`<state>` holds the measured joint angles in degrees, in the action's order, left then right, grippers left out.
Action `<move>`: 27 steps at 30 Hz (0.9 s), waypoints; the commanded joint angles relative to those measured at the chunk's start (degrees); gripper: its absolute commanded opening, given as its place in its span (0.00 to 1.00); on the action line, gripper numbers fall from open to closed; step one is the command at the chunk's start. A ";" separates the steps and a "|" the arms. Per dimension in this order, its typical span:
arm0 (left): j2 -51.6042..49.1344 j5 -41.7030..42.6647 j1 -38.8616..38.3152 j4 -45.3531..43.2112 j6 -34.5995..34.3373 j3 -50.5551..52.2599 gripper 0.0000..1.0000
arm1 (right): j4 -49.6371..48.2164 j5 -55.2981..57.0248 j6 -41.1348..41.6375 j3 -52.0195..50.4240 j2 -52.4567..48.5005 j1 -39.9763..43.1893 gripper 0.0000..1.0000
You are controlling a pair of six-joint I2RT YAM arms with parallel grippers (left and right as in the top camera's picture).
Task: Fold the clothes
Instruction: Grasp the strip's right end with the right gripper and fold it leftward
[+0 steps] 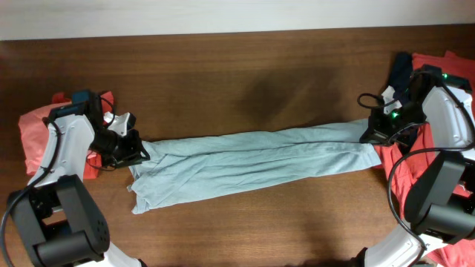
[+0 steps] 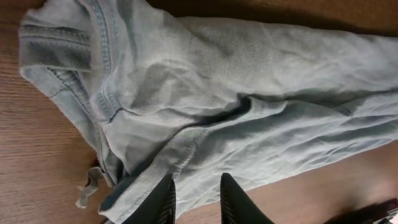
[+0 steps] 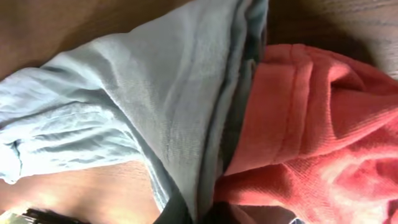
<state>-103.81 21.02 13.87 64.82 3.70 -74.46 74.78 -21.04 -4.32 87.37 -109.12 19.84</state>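
Observation:
A pale grey-blue T-shirt [image 1: 252, 159] lies stretched in a long band across the wooden table. Its collar end [image 2: 99, 68] lies at the left. My left gripper [image 1: 141, 152] sits at that end. Its two black fingers [image 2: 165, 199] stand a little apart, astride the shirt's hem, with flat cloth and bare wood between them. My right gripper [image 1: 373, 136] is at the shirt's narrowed right end. In the right wrist view the grey-blue cloth [image 3: 155, 106] runs down into the shut jaws [image 3: 205, 214], which it mostly hides. A coral shirt [image 3: 323, 137] lies against it.
Coral shirts are heaped at the left edge [image 1: 37, 133] under the left arm and at the right edge [image 1: 415, 174] under the right arm. A navy garment [image 1: 401, 70] lies at the back right. The table's far edge [image 1: 223, 33] meets a white wall.

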 commanded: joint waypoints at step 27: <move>1.29 0.20 -0.22 -0.11 1.14 0.07 0.25 | 1.51 4.85 4.02 1.03 0.22 -14.14 0.04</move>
<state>-103.81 21.02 13.87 64.84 3.70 -74.46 76.93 -17.82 -3.60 87.37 -109.12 9.93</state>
